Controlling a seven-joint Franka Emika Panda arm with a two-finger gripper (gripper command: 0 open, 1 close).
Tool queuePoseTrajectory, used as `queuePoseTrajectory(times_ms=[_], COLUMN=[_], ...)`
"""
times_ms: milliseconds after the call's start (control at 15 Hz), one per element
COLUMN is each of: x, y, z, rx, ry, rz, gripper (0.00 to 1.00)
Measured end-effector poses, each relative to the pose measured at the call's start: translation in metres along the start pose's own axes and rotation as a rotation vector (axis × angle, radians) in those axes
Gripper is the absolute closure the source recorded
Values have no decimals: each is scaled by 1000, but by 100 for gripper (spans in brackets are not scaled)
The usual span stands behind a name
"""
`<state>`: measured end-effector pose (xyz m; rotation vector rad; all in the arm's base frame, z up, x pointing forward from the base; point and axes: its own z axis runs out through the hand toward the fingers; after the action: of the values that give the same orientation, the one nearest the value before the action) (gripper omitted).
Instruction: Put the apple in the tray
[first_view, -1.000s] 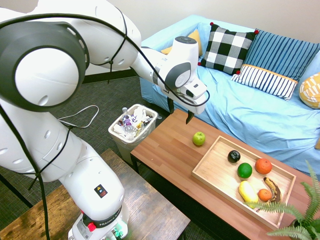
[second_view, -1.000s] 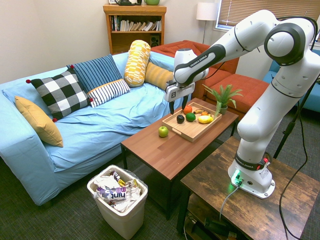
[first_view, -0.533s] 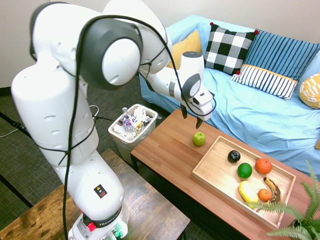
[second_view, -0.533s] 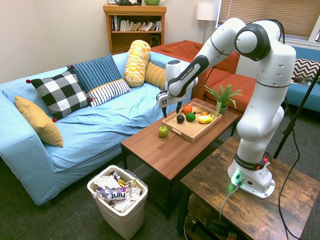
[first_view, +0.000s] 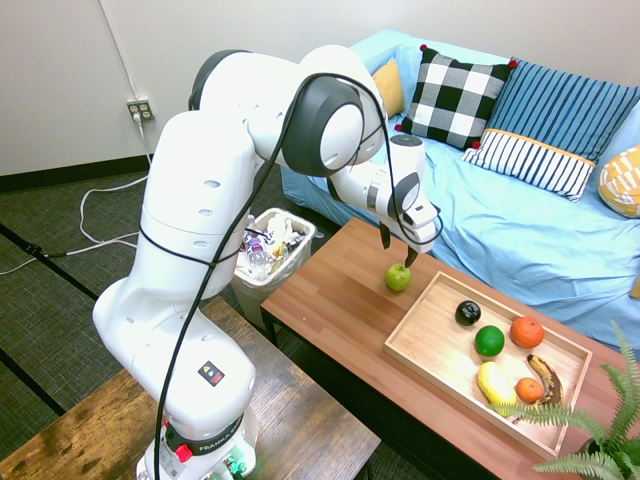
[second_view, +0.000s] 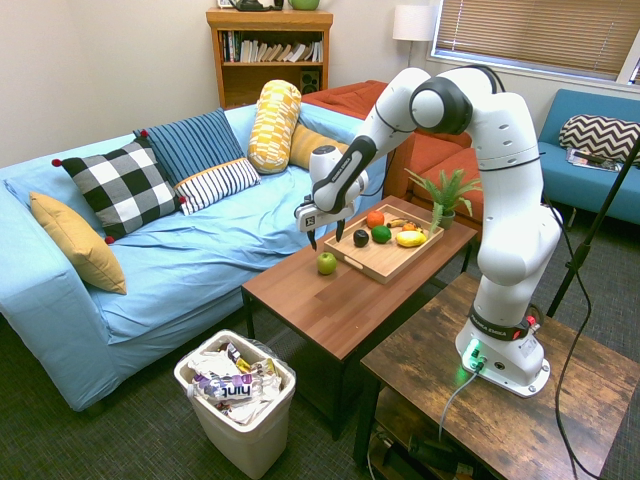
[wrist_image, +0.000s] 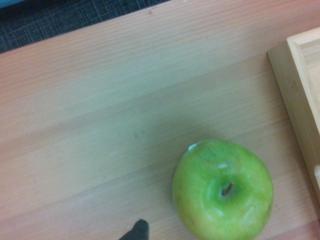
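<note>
The light yellow-green apple (first_view: 398, 277) (second_view: 326, 263) (wrist_image: 223, 190) rests on the wooden coffee table (first_view: 335, 310), just outside a sofa-side corner of the light wooden tray (first_view: 430, 345) (second_view: 378, 259) (wrist_image: 300, 95). My gripper (first_view: 397, 250) (second_view: 325, 240) hangs a little above the apple, open, with its two dark fingers pointing down and nothing between them. The wrist view looks straight down on the apple's stem dimple, with the tray's edge beside it.
In the tray lie a black round fruit (first_view: 467, 313), a dark green fruit (first_view: 489, 340), two oranges, a lemon (first_view: 495, 383) and a banana. A blue sofa (first_view: 520, 230) runs behind the table. A full waste bin (first_view: 266, 250) stands at the table's end; a potted fern (first_view: 600, 440) sits at the other end.
The arm has swung over and lowered the open gripper from above the table's edge to just over the apple. The apple and tray have not moved.
</note>
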<state>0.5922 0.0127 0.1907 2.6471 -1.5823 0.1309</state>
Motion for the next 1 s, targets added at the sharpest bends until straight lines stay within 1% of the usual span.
queuePoseTrajectory(times_ms=[333,733,800,1000], x=[8,10,11,14], y=[-11,-13,-11,-11], z=[40,75,79,85], rx=[-43,-87,-94,-97], ry=[-13,-33,-34,-41], rz=[28,45,47,55], gripper=[0,0,100,100])
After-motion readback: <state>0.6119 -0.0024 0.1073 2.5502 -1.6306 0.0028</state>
